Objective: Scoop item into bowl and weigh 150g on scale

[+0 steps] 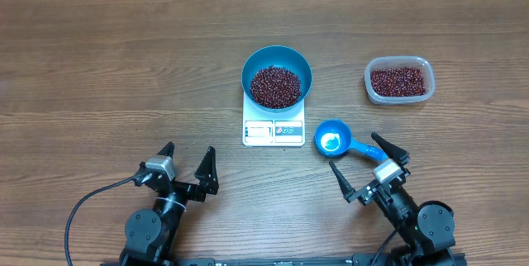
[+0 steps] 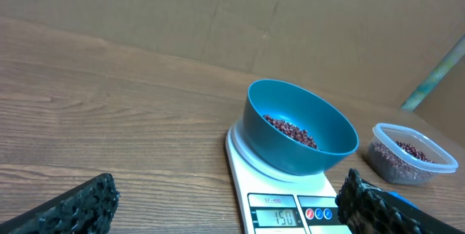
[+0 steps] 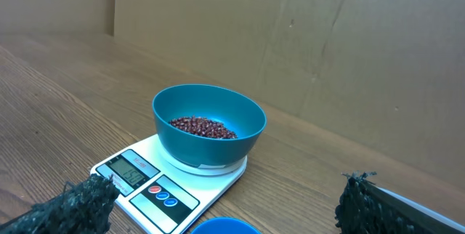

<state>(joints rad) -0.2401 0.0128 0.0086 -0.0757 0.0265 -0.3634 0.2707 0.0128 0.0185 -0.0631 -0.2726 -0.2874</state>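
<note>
The bowl sits upright on the far end of the scale, near the middle of the table. The beans lie in a loose heap across its bottom.

The scale's long axis runs from the far side of the table towards you. The bowl covers the far end, and the display and buttons are at the near end, facing the arms. In the left wrist view the display reads 150.

Just to the right of the scale's near end lies the blue scoop. Its round cup is next to the scale but not touching it, and its handle points right and slightly towards you. Further right and farther back, well apart from the bowl, stands a clear tub with more beans in it.

Your left end effector is released, with its fingers spread wide and holding nothing, and it sits near the table's front edge, left of the scale. Your right end effector is also released and spread wide. From above I cannot tell whether it touches the scoop's handle.
</note>
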